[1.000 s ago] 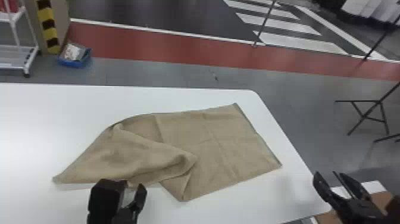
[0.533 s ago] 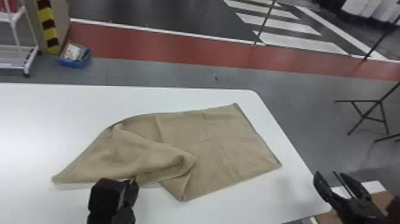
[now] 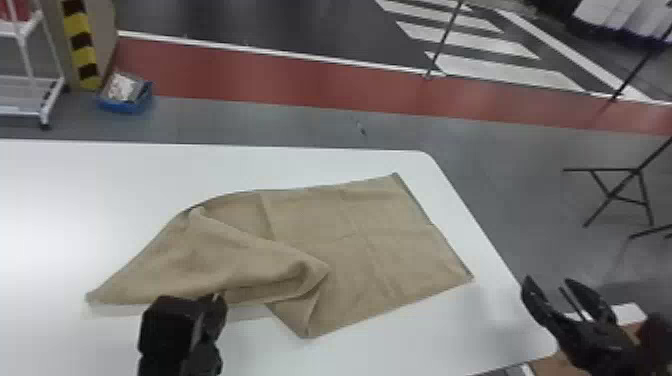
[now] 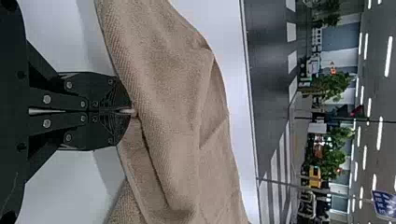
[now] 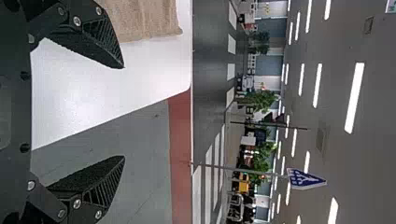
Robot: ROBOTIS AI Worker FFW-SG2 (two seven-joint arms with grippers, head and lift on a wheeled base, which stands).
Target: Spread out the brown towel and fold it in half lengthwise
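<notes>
Brown towel point(image 3: 350, 260) lies partly spread by desk's right edge point(image 3: 467, 225), left claw point(image 4: 132, 112) clenched on it, right claw point(image 5: 123, 112) released; flattening, folding remain

The left gripper point(image 3: 216, 296) was black, its plates dotted with round silver screws point(image 4: 46, 99); the right gripper point(image 3: 549, 281) was black too, with pointed, tapering fingers point(image 5: 105, 39), ribbed on one side and rough-textured on the other

We can read no words, numbers or brand names. In the right wrist view we see a blue, pointed sign point(image 5: 306, 179) with a white border and white marking, on a slender grey pole point(image 5: 233, 169). In the left wrist view, a blue panel point(image 4: 384, 204) bears white marks we cannot make out.
</notes>
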